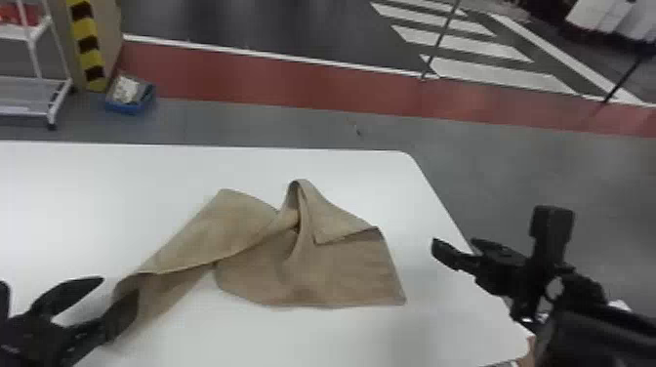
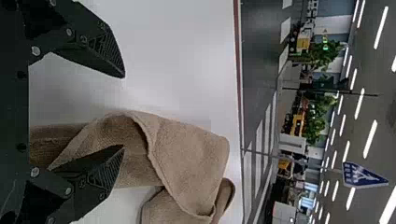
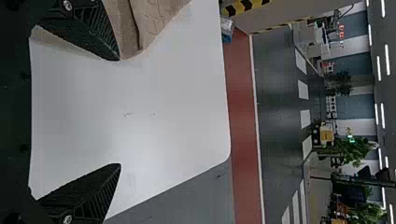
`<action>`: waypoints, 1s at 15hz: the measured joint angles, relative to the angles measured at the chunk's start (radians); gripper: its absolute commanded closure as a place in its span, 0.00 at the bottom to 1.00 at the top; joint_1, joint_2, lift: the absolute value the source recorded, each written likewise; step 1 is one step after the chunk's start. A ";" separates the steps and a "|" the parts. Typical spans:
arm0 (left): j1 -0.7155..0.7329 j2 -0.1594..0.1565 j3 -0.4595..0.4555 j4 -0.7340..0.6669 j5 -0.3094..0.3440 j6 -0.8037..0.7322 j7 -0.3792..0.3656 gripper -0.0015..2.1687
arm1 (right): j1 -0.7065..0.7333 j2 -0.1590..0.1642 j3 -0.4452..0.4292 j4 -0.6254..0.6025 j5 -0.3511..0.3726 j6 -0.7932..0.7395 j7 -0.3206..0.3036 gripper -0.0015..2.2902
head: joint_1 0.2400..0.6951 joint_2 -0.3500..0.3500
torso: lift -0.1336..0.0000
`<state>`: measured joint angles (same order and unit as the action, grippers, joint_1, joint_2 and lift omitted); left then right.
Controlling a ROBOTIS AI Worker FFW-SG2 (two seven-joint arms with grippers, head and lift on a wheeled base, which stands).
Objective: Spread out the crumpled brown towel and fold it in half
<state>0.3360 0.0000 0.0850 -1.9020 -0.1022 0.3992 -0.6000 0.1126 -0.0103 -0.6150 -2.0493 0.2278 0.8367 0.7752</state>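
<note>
Left gripper (image 1: 119,285) by brown towel's (image 1: 337,273) near left end, fingers spread, gripping nothing. Right gripper (image 1: 455,241) wide open too, off to towel's right. Towel's on white table (image 1: 97,190), kinda twisted, partly folded over.

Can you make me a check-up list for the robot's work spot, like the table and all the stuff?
Surface: white table, towel lying on it.
Job's things: brown towel, crumpled and twisted, not folded in half.
Clutter: nothing seen.
Grippers: left gripper open, at the towel's left end; right gripper open, off to the towel's right.
Cables: nothing seen.
Surroundings: blue box and white rack on the floor beyond; red floor strip.
</note>
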 measured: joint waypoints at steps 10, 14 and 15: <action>0.117 0.000 0.011 -0.273 0.009 0.088 -0.049 0.84 | -0.011 0.000 -0.013 0.031 -0.018 -0.017 -0.001 0.03 | 1.00 0.00 | 0.07; 0.169 0.000 0.052 -0.471 0.038 0.204 -0.099 0.84 | -0.009 -0.002 0.008 0.046 -0.001 -0.062 0.018 0.03 | 1.00 0.01 | 0.07; 0.169 0.000 0.062 -0.481 0.035 0.207 -0.102 0.84 | -0.005 -0.003 0.020 0.048 0.014 -0.090 0.040 0.04 | 1.00 0.01 | 0.07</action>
<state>0.5050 0.0000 0.1465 -2.3829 -0.0675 0.6058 -0.7015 0.1072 -0.0135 -0.5951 -2.0010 0.2414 0.7466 0.8149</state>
